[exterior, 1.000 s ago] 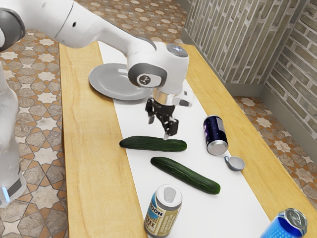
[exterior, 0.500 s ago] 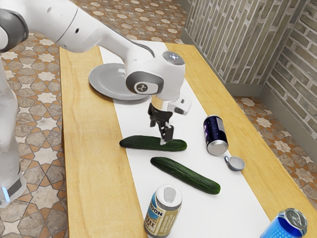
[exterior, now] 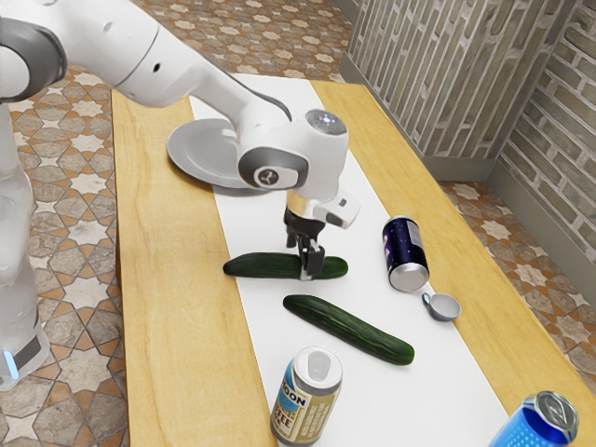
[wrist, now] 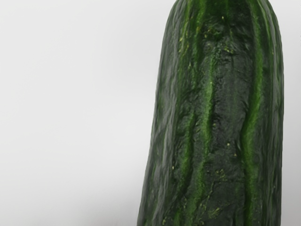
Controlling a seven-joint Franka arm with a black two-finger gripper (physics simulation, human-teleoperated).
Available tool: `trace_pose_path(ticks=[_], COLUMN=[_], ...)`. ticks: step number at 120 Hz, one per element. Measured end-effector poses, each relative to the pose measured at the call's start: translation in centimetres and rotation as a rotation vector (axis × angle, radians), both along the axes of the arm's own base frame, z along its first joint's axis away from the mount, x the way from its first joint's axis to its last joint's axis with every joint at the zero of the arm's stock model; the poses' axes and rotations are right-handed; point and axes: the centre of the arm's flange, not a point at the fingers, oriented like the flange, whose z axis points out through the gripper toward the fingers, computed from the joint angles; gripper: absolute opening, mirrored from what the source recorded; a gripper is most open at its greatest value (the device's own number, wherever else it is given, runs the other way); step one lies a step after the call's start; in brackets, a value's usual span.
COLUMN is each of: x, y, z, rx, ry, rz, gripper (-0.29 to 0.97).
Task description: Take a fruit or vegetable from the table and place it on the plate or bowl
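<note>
Cucumber [exterior: 277, 266] is laid flat on the white runner [exterior: 265, 219] mid-bench, crosswise to the strip; its ribbed skin is seen close up under the hand in the wrist view [wrist: 216, 122]. The claw [exterior: 310, 263] is set down at it, off-centre toward the end at the exterior view's right. Whether the claw is closed on it cannot be told.

Step judged: securing the grasp. A firm squeeze is needed before lifting, as the off-centre hold may let the long end sag or swing.

Plate [exterior: 191, 154] is farther up the runner, partly under the arm; the path there looks open. Second cucumber [exterior: 349, 329] lies near, apart. Dark can [exterior: 405, 253] and small cup [exterior: 442, 305] are kept clear, toward the bench [exterior: 168, 307] edge.
</note>
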Motion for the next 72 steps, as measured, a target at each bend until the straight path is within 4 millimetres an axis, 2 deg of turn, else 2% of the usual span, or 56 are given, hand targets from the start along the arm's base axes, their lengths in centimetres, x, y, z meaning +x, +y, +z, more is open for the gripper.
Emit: trace_pose_path(ticks=[19, 29, 34, 54, 72], x=[0.2, 0.4, 0.4, 0.3, 0.3], y=[-0.1, 0.0, 0.0, -0.7, 0.1], z=[-1.3, -1.8, -1.8, -1.0, -0.1], rx=[0.000, 0.003, 0.006, 0.013, 0.016], ry=[0.014, 0.016, 0.013, -0.013, -0.034], rz=[-0.020, -0.024, -0.027, -0.038, 0.000], gripper=[0.66, 0.79, 0.81, 0.56, 0.27])
